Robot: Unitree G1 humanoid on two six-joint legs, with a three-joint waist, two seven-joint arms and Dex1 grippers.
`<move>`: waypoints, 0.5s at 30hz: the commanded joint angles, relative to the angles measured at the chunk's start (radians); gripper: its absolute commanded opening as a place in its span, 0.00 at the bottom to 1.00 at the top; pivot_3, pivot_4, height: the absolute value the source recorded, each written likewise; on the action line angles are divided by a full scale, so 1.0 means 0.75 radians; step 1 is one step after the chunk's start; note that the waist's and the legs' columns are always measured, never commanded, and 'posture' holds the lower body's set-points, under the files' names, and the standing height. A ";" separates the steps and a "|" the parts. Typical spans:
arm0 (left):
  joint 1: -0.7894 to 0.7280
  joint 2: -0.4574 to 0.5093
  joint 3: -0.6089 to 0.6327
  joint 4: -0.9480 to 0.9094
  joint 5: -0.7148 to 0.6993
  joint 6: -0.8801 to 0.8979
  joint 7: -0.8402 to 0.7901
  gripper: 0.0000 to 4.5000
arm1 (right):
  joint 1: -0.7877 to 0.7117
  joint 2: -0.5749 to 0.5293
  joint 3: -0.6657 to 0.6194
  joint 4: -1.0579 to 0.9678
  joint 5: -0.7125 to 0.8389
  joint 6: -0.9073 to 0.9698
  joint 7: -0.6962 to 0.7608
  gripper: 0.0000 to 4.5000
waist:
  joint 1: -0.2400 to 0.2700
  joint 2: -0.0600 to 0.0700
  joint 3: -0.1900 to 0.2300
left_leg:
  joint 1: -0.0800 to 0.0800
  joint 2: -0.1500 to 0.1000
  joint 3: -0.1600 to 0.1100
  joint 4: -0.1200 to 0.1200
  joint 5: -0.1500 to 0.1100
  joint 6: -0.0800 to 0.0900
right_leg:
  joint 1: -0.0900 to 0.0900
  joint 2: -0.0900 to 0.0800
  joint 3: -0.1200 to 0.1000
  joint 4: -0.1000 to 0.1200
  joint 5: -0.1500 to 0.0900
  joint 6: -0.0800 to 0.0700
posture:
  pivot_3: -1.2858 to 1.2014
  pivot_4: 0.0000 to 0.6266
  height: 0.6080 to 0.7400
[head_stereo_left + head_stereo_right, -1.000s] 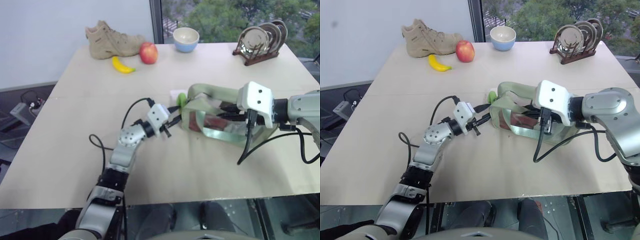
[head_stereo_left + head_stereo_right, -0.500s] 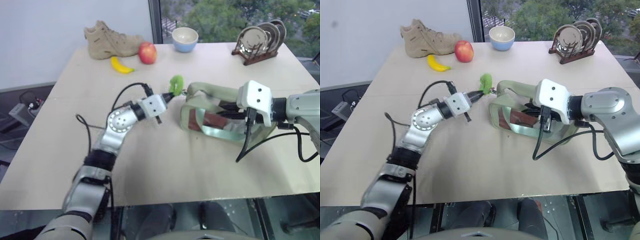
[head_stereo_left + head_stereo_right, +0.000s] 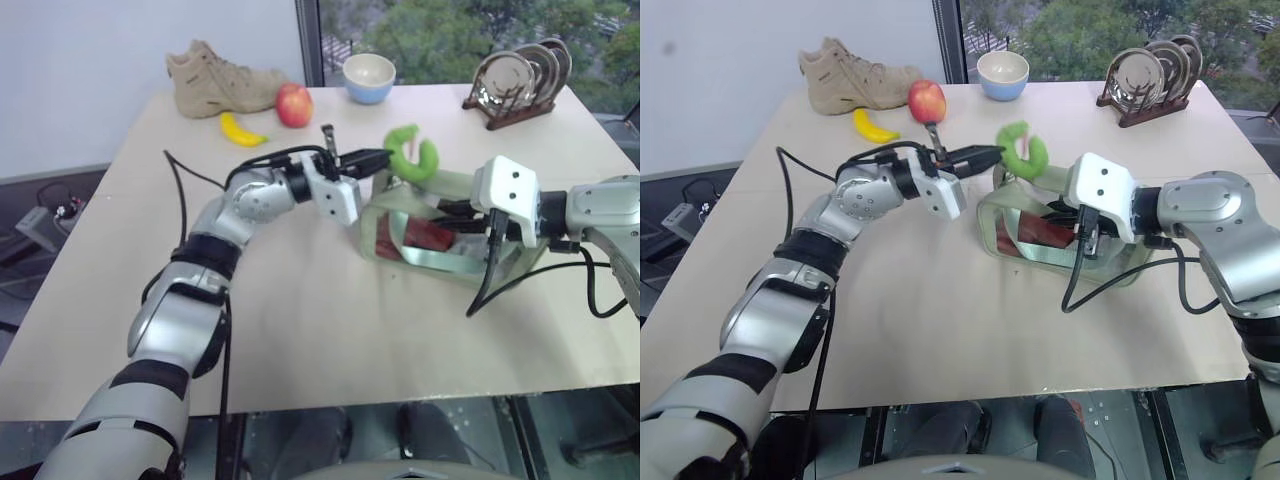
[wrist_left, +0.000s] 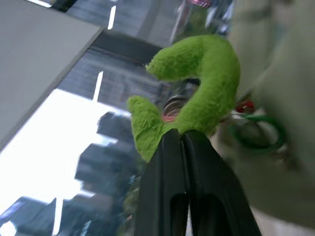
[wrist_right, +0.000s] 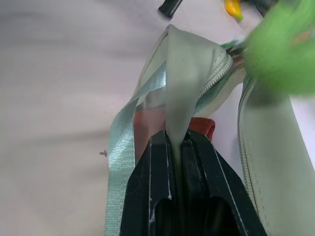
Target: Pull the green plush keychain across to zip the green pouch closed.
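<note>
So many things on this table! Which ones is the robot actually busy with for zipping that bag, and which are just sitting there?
In use:
- green plush keychain, pinched by the left gripper
- green pouch, its fabric edge clamped in the right gripper

Just lying about, at the table's far edge:
- tan boot
- banana
- red apple
- blue bowl
- rack of plates

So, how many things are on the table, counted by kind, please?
Fruit: 2, apple and banana
Boot: 1
Bowl: 1
Plate rack: 1
Pouch: 1
Keychain: 1
Total: 7
</note>
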 commanded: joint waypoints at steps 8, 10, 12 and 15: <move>0.007 -0.058 0.207 -0.088 -0.710 0.590 -0.617 0.70 | -0.008 0.029 -0.009 -0.064 0.000 0.034 -0.041 0.00 | -0.012 0.000 0.000 | -0.004 0.000 -0.003 0.006 0.000 0.000 | -0.001 0.000 -0.003 0.001 0.000 0.000 | 0.52 0.24 1.00; 0.045 -0.023 0.278 -0.180 -0.869 0.870 -0.750 0.70 | 0.002 0.031 -0.016 -0.080 0.008 0.047 -0.048 0.00 | -0.032 0.000 0.000 | -0.011 0.000 -0.004 0.009 0.000 0.000 | -0.007 0.000 -0.004 0.004 0.000 0.000 | 0.52 0.24 1.00; 0.148 0.084 0.333 -0.312 -1.041 1.261 -0.940 0.70 | 0.007 0.031 -0.023 -0.087 0.012 0.058 -0.055 0.00 | -0.047 0.000 0.000 | -0.014 -0.001 -0.003 0.010 0.000 0.000 | -0.012 0.000 -0.002 0.011 0.000 0.000 | 0.52 0.24 1.00; 0.290 0.167 0.354 -0.519 -1.146 1.563 -1.016 0.70 | 0.010 0.030 -0.028 -0.089 0.016 0.063 -0.061 0.00 | -0.075 0.001 -0.001 | -0.013 0.000 -0.002 0.009 0.000 0.000 | -0.015 0.000 0.002 0.017 0.000 0.000 | 0.52 0.24 1.00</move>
